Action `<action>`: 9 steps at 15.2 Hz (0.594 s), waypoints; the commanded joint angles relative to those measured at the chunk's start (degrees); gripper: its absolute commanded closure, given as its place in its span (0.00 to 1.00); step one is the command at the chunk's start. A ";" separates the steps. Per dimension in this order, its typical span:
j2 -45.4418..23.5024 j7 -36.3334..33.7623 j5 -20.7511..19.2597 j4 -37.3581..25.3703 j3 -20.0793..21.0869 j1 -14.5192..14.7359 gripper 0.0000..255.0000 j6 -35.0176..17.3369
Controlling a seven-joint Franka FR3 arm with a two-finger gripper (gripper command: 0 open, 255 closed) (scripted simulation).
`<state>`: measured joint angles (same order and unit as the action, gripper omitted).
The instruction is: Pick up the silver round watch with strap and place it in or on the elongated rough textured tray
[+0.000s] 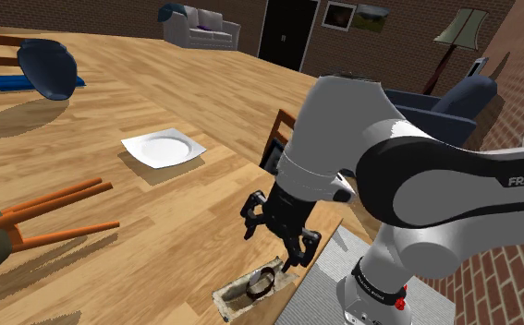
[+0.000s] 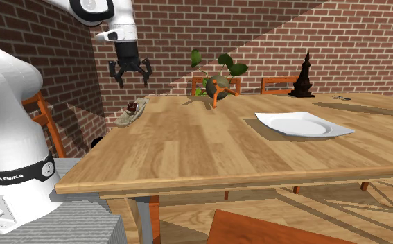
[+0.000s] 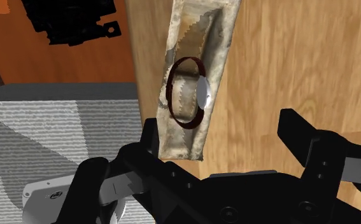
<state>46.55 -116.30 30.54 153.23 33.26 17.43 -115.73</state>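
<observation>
The watch (image 1: 262,282) is a round ring with a dark red strap and a silver face (image 3: 202,92). It lies inside the elongated rough beige tray (image 1: 230,300), at the table's corner nearest the stand. My black gripper (image 1: 276,242) hangs open just above the tray, its fingers spread with nothing between them. In the second exterior view the gripper (image 2: 130,75) hovers over the tray (image 2: 136,113) with the watch (image 2: 129,107) in it. In the wrist view the tray (image 3: 198,38) and watch lie beyond the gripper (image 3: 223,137), apart from the fingers.
A white square plate (image 1: 163,148) sits mid-table. An orange-legged object (image 1: 56,208) lies toward the shoulder view's left, a dark blue object (image 1: 47,65) farther back. The tray lies along the table edge, above a grey rug (image 3: 58,127). A dark figurine (image 2: 303,76) stands on the table.
</observation>
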 commanded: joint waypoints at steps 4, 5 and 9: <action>1.92 -0.39 -2.00 -3.42 -2.52 -0.34 0.00 5.54; 1.91 -0.39 -2.00 -3.43 -2.51 -0.34 0.00 5.54; 1.91 -0.39 -2.00 -3.43 -2.51 -0.34 0.00 5.54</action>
<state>48.46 -116.69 28.55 149.82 30.76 17.09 -110.21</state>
